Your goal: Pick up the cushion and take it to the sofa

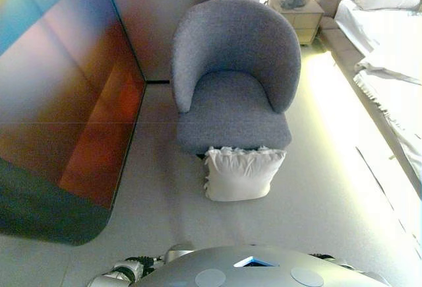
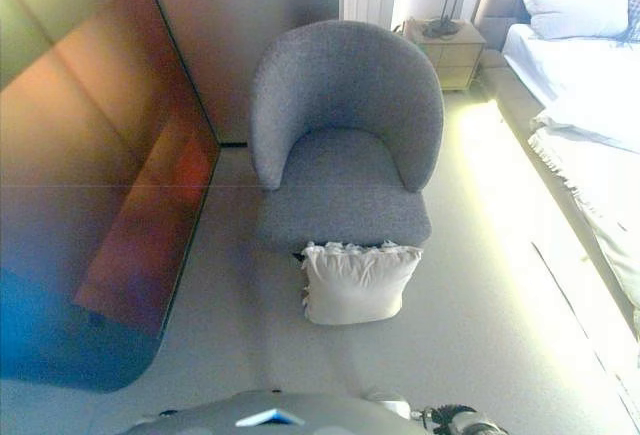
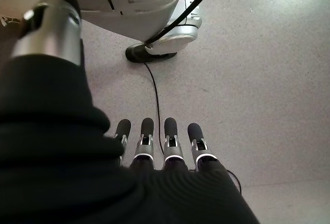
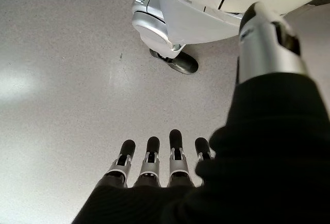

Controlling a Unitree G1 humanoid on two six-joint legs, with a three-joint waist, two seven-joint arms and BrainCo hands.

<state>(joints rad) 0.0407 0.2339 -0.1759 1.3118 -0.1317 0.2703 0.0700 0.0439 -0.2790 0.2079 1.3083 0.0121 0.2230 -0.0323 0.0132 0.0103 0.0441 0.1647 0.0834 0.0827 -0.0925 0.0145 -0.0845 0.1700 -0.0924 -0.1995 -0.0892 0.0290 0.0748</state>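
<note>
Cushion (image 1: 241, 173), white, leaning upright on floor (image 1: 330, 188) against front of grey armchair (image 1: 231, 82), untouched; left hand (image 3: 154, 147) and right hand (image 4: 160, 159) hanging straight-fingered, empty; pickup pending, likely calling for stooping, two-handed reach.

Soft white cloth on the cushion (image 1: 241, 173), frilled along its top edge; grey nubbly woven fabric on the armchair (image 1: 234, 76); matt speckled floor (image 1: 330, 194); glossy, reflective dark panel (image 1: 62, 95).
</note>
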